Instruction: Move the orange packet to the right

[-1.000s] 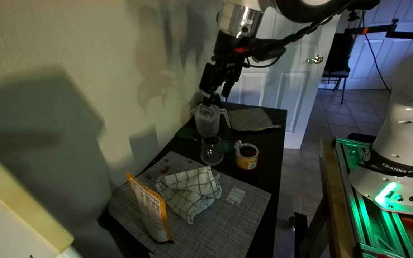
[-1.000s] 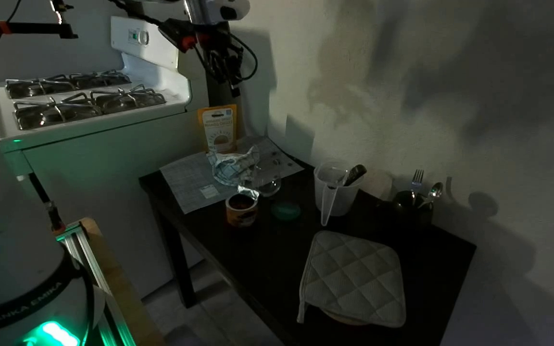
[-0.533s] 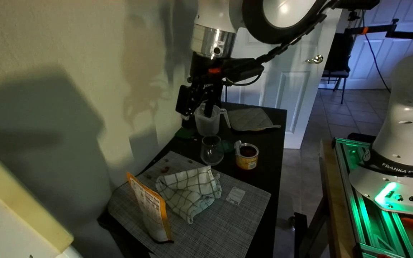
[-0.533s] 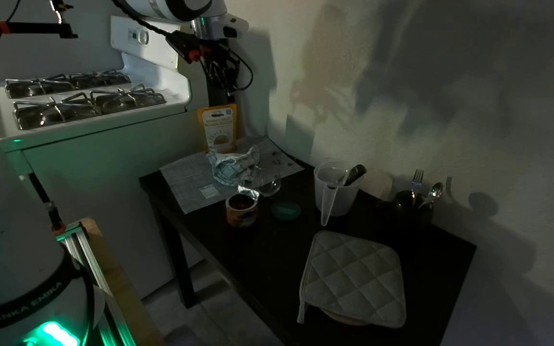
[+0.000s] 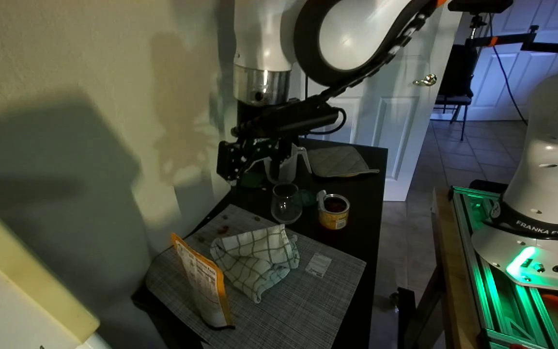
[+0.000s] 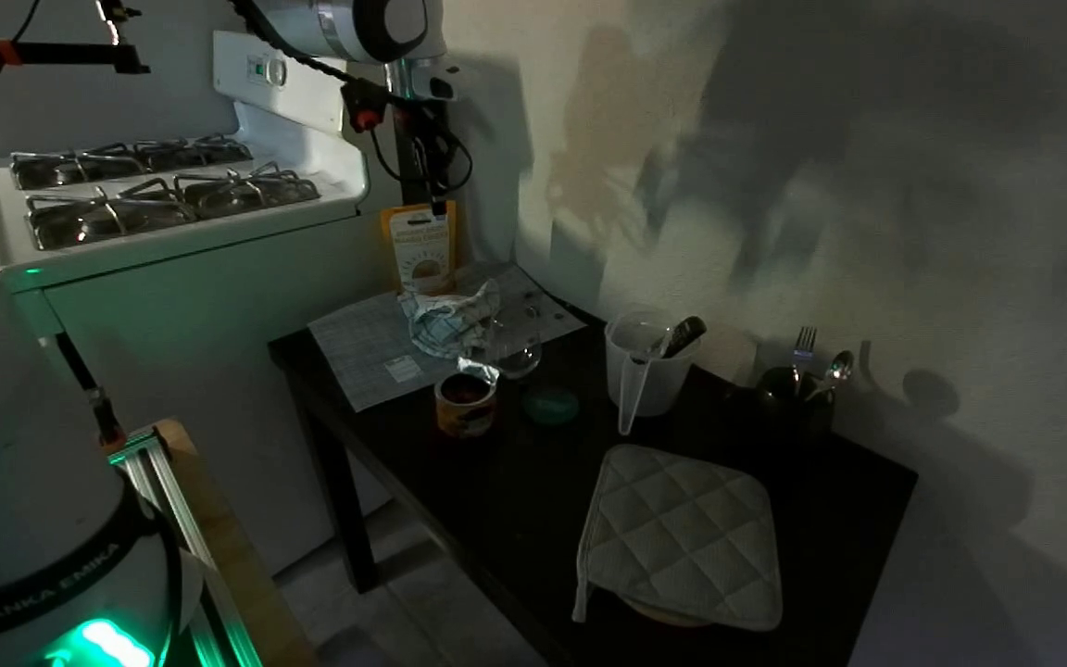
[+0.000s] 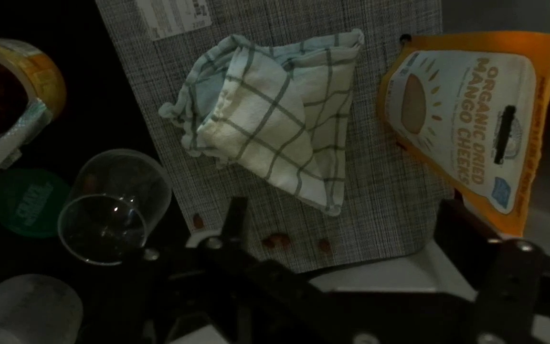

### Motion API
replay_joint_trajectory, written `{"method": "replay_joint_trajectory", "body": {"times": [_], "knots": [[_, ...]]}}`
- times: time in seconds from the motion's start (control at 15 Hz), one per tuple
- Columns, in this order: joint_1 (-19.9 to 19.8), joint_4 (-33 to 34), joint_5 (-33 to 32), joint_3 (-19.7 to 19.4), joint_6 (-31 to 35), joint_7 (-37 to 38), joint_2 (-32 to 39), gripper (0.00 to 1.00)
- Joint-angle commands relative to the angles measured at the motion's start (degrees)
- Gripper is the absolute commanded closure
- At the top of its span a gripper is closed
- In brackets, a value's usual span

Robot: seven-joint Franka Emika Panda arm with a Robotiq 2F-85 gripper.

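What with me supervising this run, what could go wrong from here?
The orange packet is standing, so an off-centre touch by the open gripper might topple it. The checked cloth lies close beside it and could get caught. The drinking glass stands near the cloth, so a low sweep might knock it.

"MANGO CHEEKS" packet ("FRANKA EMIKA" arm)
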Motion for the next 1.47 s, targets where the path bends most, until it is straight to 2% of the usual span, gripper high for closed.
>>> {"method": "replay_joint_trajectory", "body": {"times": [0.0, 0.27, 0.53, 0.6, 0.67, 0.87, 1.27, 1.33, 1.4], "knots": [[5.81, 9.98, -4.27, -1.01, -4.31, 10.28, 9.9, 0.0], [11.71, 17.97, -5.35, -2.79, -7.48, 10.55, 16.0, 0.0], [15.32, 23.36, -6.45, -5.4, -7.91, 10.81, 20.72, 0.0], [15.96, 24.47, -6.69, -6.19, -7.98, 10.95, 21.93, 0.09], [16.55, 25.17, -6.89, -6.93, -7.69, 11.06, 22.9, 0.26], [17.61, 27.7, -6.9, -8.63, -7.34, 11.98, 25.84, 0.52], [19.35, 31.04, -6.84, -10.05, -7.79, 13.96, 28.52, 0.96], [19.81, 31.36, -7.17, -10.25, -8.43, 14.44, 28.42, 1.0], [20.11, 31.72, -7.29, -10.38, -9.1, 14.73, 28.35, 1.0]]}}
